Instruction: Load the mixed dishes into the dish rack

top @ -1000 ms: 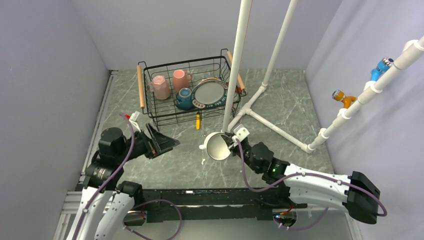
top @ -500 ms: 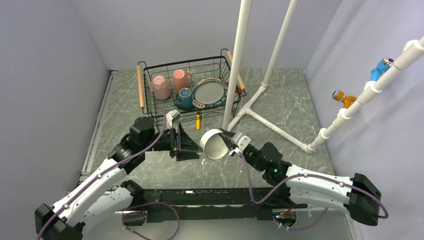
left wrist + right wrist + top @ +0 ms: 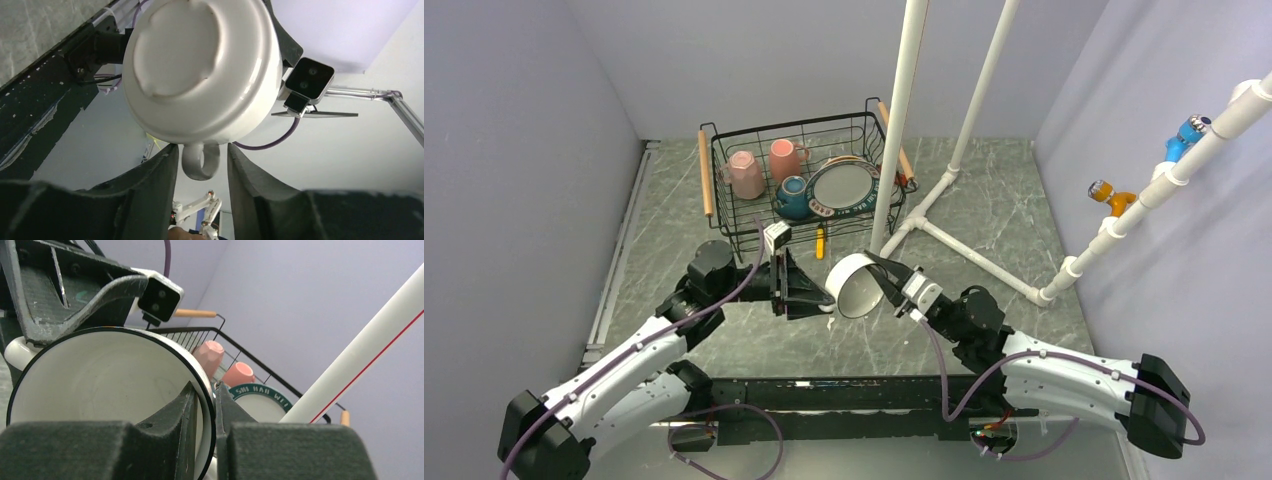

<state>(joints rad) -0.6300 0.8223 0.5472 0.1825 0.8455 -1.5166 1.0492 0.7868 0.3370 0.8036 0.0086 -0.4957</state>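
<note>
Where the top view looks down, the right gripper (image 3: 882,283) holds the cup (image 3: 854,287) on its side above the table (image 3: 1014,215), in front of the rack (image 3: 784,125), with the left gripper (image 3: 810,293) just beside it. From the left wrist, half-open jaws flank the handle (image 3: 201,160) with slim gaps, gripping nothing. From the right wrist, its fingers (image 3: 170,425) pinch the cup's rim, one inside, one outside.

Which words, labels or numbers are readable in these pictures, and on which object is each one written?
"SHI HAN WEI" (the last letters are not certain): white letters on the dark rim of the big plate, which stands in the dish rack; seen in the right wrist view.
Marks on the same plate rim in the top view: too small to read.
No other readable text, number or sign.
</note>
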